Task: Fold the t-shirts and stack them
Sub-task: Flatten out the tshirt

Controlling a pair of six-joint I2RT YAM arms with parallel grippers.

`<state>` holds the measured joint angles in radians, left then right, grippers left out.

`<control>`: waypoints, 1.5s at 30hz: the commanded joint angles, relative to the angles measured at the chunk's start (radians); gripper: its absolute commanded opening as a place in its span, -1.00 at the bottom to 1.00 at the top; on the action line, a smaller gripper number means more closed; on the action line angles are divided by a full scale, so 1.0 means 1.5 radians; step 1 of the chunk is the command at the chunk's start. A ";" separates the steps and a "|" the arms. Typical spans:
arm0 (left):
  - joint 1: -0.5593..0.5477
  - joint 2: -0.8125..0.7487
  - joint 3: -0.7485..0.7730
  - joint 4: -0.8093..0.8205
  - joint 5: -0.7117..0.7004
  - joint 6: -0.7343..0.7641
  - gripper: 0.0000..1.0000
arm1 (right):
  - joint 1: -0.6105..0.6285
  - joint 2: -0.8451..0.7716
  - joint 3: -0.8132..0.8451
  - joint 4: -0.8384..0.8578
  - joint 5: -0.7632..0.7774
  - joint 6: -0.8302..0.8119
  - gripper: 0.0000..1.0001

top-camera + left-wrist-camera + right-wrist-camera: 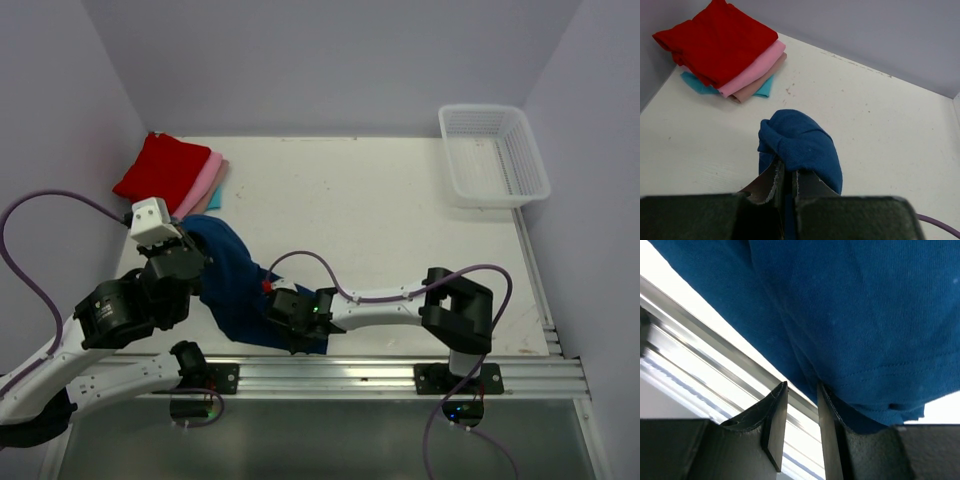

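The navy t-shirt is held up at one end just in front of the folded stack of red, pink and teal tees. The left gripper is clamped on the end nearest the stack. The right gripper, jaws narrowly apart, meets the hem farthest from it. A white basket sits well apart from the stack.

I can see from the right wrist view that the right gripper is not pinching the navy t-shirt. The cloth runs off the top and right edges. From above, its fingertips are too dark to separate. The teal t-shirt shows only corners beneath the pink t-shirt. My left arm is cut at the frame's corner.
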<state>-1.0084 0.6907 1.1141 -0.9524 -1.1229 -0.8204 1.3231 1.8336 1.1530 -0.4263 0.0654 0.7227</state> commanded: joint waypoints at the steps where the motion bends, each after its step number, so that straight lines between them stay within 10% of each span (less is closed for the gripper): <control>1: 0.001 -0.001 -0.002 0.009 -0.014 -0.025 -1.00 | 0.009 -0.013 0.031 -0.066 0.060 -0.023 -0.30; 32: 0.001 -0.008 -0.007 0.003 -0.003 -0.029 -1.00 | 0.004 0.060 0.062 -0.089 0.115 -0.058 -0.32; 40: 0.001 -0.015 -0.008 -0.006 -0.003 -0.035 -1.00 | 0.004 0.039 0.050 -0.092 0.125 -0.042 -1.00; 45: 0.001 -0.013 -0.021 -0.006 -0.002 -0.041 -1.00 | 0.004 -0.057 0.058 -0.131 0.178 -0.045 -1.00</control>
<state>-1.0084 0.6739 1.0966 -0.9710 -1.1042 -0.8452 1.3266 1.8687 1.2423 -0.5846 0.2604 0.6399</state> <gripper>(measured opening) 0.044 0.022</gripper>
